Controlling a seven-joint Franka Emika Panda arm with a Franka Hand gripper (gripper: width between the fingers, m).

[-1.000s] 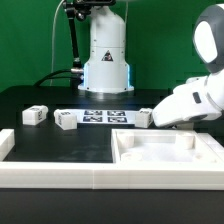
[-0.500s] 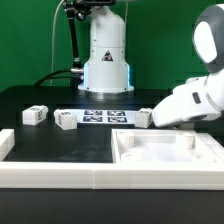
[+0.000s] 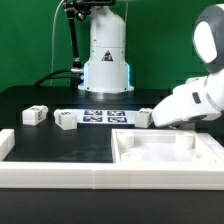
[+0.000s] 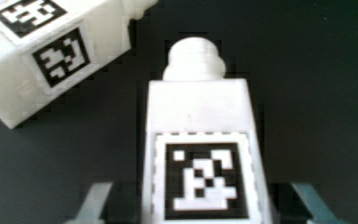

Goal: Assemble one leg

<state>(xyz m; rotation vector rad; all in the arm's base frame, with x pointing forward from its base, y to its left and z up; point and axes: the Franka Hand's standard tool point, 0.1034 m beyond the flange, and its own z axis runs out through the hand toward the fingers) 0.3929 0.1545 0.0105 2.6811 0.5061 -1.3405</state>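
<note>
1. Change over the last second: only the gripper closed. The arm and parts sit just as before.
2. Gripper [image 4: 202, 204] fingers [image 4: 98, 200] have closed on the leg [image 4: 202, 120] on the table [image 4: 322, 90].
3. The grasp looks lined up, so lifting likely comes next.

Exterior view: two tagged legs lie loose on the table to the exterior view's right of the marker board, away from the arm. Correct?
Wrong side. The exterior view shows the outer leg and the nearer leg to its left of the marker board, not right. They do lie loose on the table, away from the arm.
</note>
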